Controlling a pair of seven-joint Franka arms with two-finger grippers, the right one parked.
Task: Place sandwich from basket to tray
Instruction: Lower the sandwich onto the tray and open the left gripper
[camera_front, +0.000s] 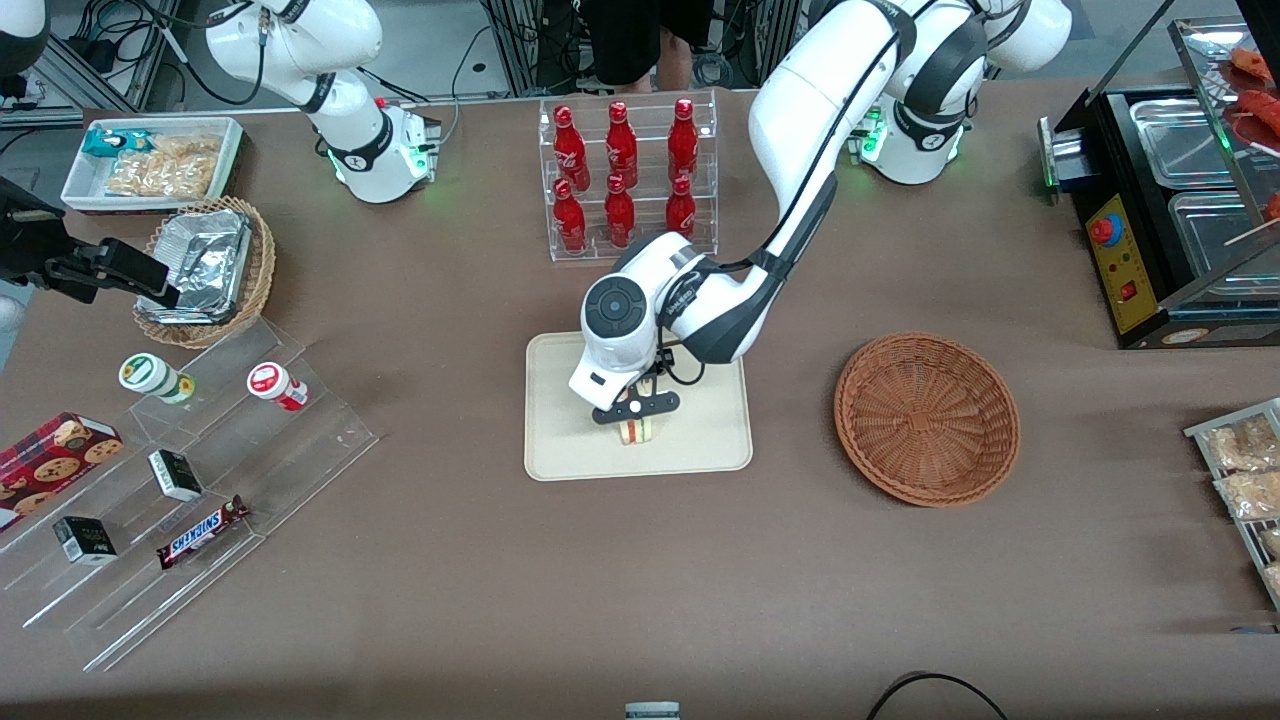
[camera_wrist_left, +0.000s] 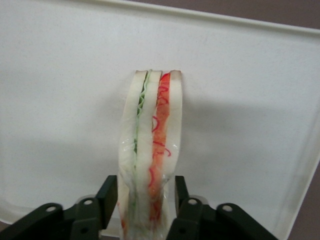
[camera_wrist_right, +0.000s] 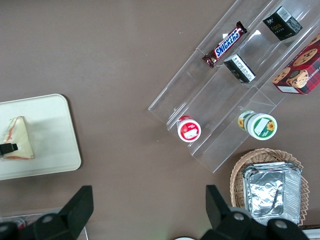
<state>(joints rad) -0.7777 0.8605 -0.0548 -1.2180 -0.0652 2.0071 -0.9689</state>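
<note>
Left wrist view shows the end effector (camera_wrist_left: 142, 200) clamped on the sandwich (camera_wrist_left: 150, 150), bread bowed between the black fingers (camera_wrist_left: 112, 192). The wedge stands on edge at the tray (camera_wrist_left: 60, 100) (contact unclear), well apart from the emptied basket (camera_front: 927, 417). My worry: release could let it tip flat, or soft bread cling to a finger and drag.

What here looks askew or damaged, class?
The gripper over the tray pinches the sandwich, bowing its bread layers. The foil tray in the lighter wicker basket is crumpled.
</note>
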